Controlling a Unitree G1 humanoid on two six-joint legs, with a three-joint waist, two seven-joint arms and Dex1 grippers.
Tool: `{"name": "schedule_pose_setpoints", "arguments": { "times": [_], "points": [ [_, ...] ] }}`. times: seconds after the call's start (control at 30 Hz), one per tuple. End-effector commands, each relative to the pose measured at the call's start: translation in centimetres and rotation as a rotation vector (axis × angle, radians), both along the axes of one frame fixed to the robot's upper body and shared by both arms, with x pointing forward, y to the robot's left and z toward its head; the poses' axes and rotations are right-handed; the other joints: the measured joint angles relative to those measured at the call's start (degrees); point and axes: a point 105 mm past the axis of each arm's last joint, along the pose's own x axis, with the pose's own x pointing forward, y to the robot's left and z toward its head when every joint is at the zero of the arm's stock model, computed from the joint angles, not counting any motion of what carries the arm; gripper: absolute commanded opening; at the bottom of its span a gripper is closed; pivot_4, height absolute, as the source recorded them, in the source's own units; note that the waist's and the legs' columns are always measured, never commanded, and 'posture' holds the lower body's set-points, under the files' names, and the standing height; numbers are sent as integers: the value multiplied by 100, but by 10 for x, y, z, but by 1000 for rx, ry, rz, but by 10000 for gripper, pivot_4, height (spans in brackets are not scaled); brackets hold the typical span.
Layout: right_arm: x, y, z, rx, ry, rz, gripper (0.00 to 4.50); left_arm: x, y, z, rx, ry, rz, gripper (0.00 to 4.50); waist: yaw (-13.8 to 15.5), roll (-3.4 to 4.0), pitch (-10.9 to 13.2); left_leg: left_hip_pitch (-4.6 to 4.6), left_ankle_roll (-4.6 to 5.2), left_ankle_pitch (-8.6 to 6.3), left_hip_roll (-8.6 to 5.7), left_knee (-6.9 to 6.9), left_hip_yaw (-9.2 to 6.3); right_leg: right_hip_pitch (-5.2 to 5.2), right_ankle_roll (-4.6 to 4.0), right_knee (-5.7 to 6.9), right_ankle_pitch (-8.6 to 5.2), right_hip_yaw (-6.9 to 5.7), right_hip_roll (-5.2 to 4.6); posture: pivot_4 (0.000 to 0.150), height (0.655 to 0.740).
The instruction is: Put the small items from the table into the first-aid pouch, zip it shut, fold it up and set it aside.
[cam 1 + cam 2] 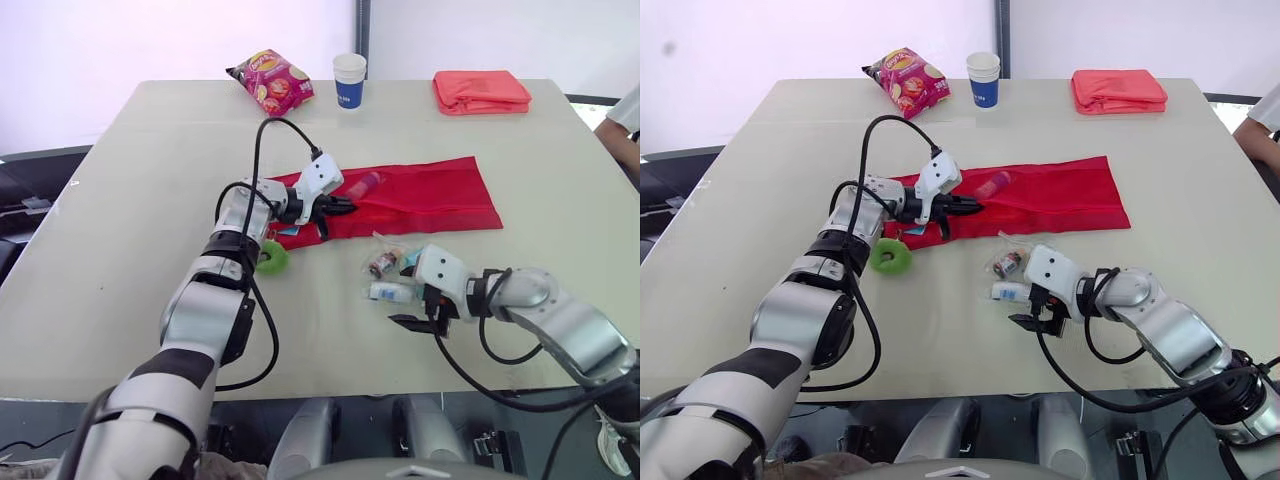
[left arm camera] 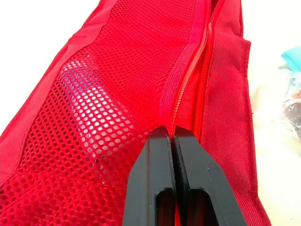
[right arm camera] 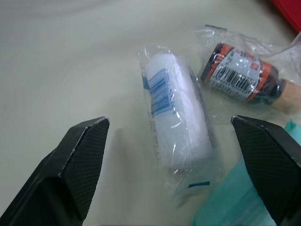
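Facing the wrapped gauze roll [image 3: 176, 132] in the lower right of the head view, the right tool [image 1: 422, 322] is spread wide. The roll lies straight ahead of the gap, its long axis running roughly along the fingers, so a short reach forward should bracket its width. A bagged brown bottle [image 3: 240, 80] and a teal packet [image 3: 230, 202] crowd one side; the other is bare counter [image 1: 150, 200]. Mid-frame, the left tool [image 1: 335, 208] is pressed together on the zip seam of the red first-aid pouch [image 1: 420, 195] — farther from the roll.
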Motion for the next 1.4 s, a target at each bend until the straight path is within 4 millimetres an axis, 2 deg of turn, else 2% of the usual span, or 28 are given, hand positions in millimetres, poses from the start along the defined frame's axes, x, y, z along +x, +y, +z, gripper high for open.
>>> {"name": "schedule_pose_setpoints", "arguments": {
  "times": [0.03,0.07,0.1,0.2,0.23,0.27,0.3,0.37,0.4,0.47,0.57,0.67,0.83,1.03,1.2,1.33,1.4],
  "points": [
    [-1,6,4,1,-26,40,30685,0,0,16,-2,-57,-28,0,-3,0,0,0,0,0,0,0,0,0,0,0,0,0,0,1500,7400],
    [-1,7,4,0,-31,45,23900,0,1,16,-1,-59,-26,0,-4,0,0,0,0,0,0,0,0,0,0,0,0,0,0,1500,7400],
    [-1,8,6,10,-38,42,20648,0,2,17,-1,-62,-21,0,-7,0,0,0,0,0,0,0,0,0,0,0,0,0,0,1500,7400],
    [-2,9,15,63,-39,23,5796,2,4,17,-3,-67,-3,0,-9,0,0,0,0,0,0,-1,-2,0,0,0,0,0,1,1500,7400],
    [-2,9,18,78,-38,13,1687,3,4,17,-5,-68,-1,0,-8,0,0,0,0,0,0,-1,-2,0,0,0,0,0,1,1500,7400],
    [-2,9,22,102,-36,1,631,3,4,18,-9,-68,2,0,-7,0,0,0,0,0,0,-1,-3,-1,0,0,0,0,0,1500,7400],
    [-2,11,31,157,-25,-26,629,3,4,18,-14,-67,3,0,-5,0,0,0,0,0,0,-1,-3,-1,0,0,0,0,0,1500,7400],
    [9,17,63,419,78,-187,629,3,3,18,-17,-65,5,0,-17,-2,0,0,0,0,1,-3,-4,0,0,1,0,1,0,1500,7400],
    [12,18,72,482,118,-240,629,3,4,17,-18,-64,6,0,-30,-1,0,0,-1,0,4,-3,-5,-1,-1,2,1,2,3,1500,7400],
    [20,17,76,455,139,-343,629,4,4,17,-19,-64,11,0,-16,3,-2,3,-2,1,4,-5,-4,-6,-2,13,1,11,2,1500,7400],
    [53,1,62,407,210,-652,629,4,2,17,-31,-65,16,0,0,2,-4,2,-2,1,-2,-4,-7,-4,-2,8,1,7,0,1500,7400],
    [71,-6,42,302,229,-798,629,4,-2,16,-43,-64,13,0,12,4,-4,3,-3,1,-9,-7,-10,-5,-2,12,1,6,-4,1500,7400],
    [90,12,39,282,230,-843,629,3,-8,17,-58,-65,3,0,-51,5,-5,0,-4,2,-19,-11,-3,-21,-2,22,0,17,-11,1500,7400],
    [114,28,42,358,227,-913,629,1,-12,14,-58,-61,-16,0,-152,6,-5,0,-7,4,-18,-14,-6,-26,-2,26,0,19,-10,1500,7400],
    [139,41,45,441,189,-1037,629,-2,-16,9,-55,-50,-34,0,-180,7,-6,-2,-9,5,-19,-15,-4,-30,-2,26,1,22,-10,1500,7400],
    [150,51,42,468,163,-1078,629,-4,-17,7,-50,-48,-45,0,-188,8,-7,-3,-9,5,-19,-18,-4,-33,-2,25,1,26,-10,1500,7400],
    [155,69,35,475,142,-1021,629,-4,-17,6,-42,-47,-46,0,-199,9,-9,-2,-9,5,-19,-18,-4,-32,-2,26,1,27,-10,1500,7400]
  ]
}}
